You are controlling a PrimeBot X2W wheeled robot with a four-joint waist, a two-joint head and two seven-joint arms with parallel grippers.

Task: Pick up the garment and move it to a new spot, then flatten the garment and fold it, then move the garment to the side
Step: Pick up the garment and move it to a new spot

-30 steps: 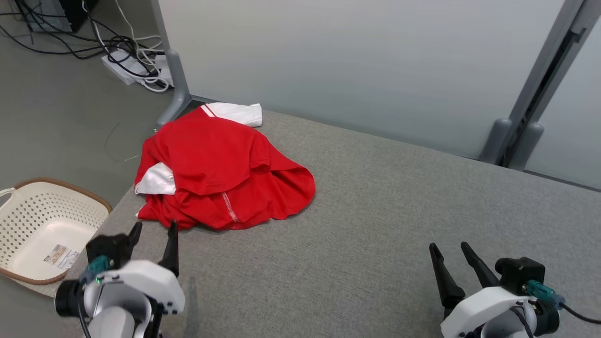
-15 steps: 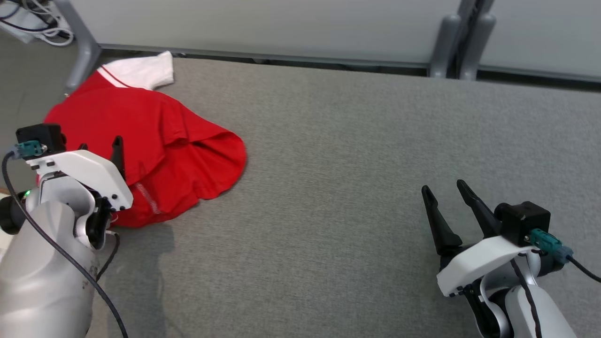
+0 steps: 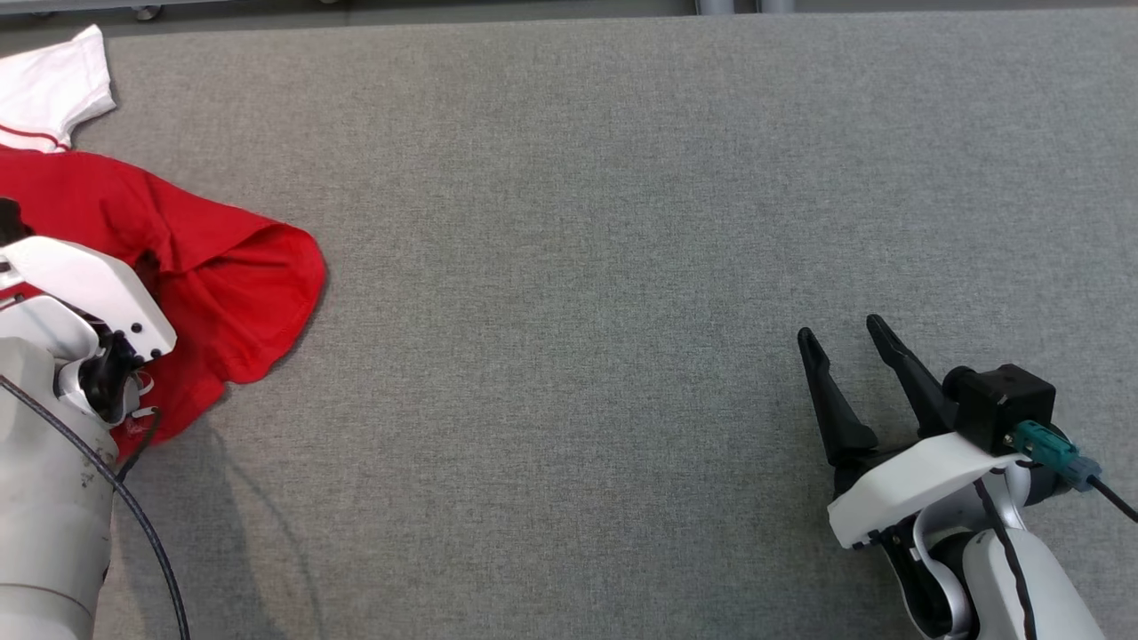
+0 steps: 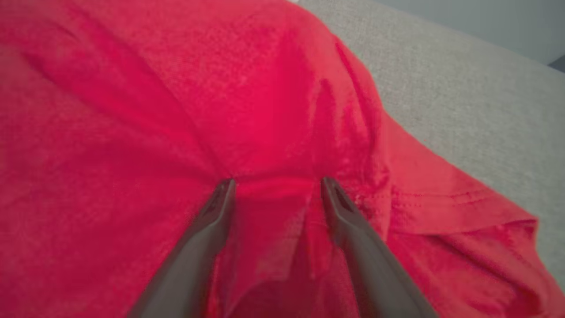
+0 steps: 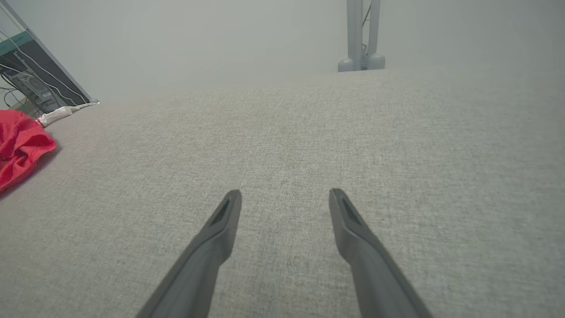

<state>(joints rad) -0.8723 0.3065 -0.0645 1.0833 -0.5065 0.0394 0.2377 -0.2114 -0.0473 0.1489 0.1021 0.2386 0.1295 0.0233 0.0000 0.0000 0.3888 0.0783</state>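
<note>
I record the red garment [image 3: 222, 267] crumpled on the counter [image 3: 578, 222], partly cut off at the head view's edge, left claw [image 4: 277, 183] spread wide against its folds, right claw [image 3: 840, 329] likewise spread, empty, well apart from it.

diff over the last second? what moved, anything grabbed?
Left gripper reached forward onto the red garment; its open fingertips now touch the fabric, nothing clamped yet. The head camera tilted down, so the framing shifted. Right gripper stayed open over the grey surface; the garment looks unmoved.
</note>
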